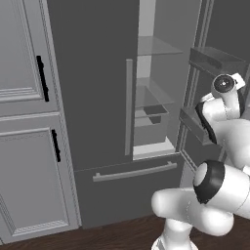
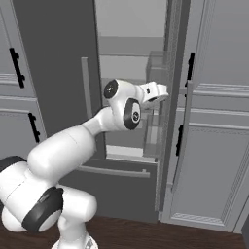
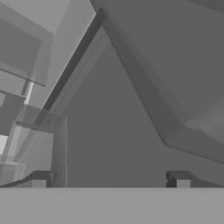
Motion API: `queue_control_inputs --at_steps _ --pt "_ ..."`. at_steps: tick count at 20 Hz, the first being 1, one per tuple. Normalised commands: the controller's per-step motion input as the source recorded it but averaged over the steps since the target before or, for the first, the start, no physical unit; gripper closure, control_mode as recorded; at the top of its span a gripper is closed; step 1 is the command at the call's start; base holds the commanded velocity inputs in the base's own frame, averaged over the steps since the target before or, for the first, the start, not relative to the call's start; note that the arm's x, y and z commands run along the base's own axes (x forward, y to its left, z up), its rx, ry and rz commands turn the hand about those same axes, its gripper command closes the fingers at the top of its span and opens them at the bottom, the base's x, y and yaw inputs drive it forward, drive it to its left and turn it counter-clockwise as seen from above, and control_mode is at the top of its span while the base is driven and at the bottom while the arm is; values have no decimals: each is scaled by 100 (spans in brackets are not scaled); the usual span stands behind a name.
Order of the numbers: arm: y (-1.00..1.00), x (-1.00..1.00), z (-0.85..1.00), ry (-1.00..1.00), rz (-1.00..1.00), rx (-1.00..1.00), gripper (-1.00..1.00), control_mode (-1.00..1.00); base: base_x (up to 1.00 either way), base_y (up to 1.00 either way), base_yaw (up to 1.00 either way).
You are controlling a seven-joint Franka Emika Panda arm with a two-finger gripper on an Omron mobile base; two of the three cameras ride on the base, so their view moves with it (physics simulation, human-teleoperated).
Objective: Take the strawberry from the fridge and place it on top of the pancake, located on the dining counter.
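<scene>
The dark grey fridge (image 1: 93,83) stands with its left door shut and its right door (image 2: 172,97) swung open. Its pale interior (image 1: 151,97) with glass shelves shows through the gap. No red strawberry can be seen on the shelves from here. The pancake and the dining counter are out of view. My gripper (image 3: 109,181) is open, its fingertips (image 3: 39,180) wide apart with nothing between them. It is raised beside the inner face of the open door (image 3: 113,140), close to a door bin (image 3: 192,87). In the right base view the hand (image 2: 156,90) sits at the door's edge.
Light grey panelled cabinets with black handles flank the fridge on the left (image 1: 24,97) and the right (image 2: 219,121). The bottom drawer (image 1: 134,172) is shut. Door bins (image 1: 215,58) jut from the open door near my wrist. A dark shape (image 1: 155,110) sits on a lower shelf.
</scene>
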Motion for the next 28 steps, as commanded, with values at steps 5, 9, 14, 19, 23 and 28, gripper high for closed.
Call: queue_control_inputs --at_steps 5,9,14,19,23,28 --pt "-46 -16 0 -3 0 1 -100 -100 0 0 0" --pt "14 -60 0 -2 6 4 -100 -100 0 0 0" --pt "60 -15 0 10 5 16 -100 -100 0 0 0" --pt "75 0 -1 2 5 28 -100 -100 0 0 0" --pt "83 0 0 0 1 24 -100 -100 0 0 0" --pt "82 0 0 0 0 20 -100 -100 0 0 0"
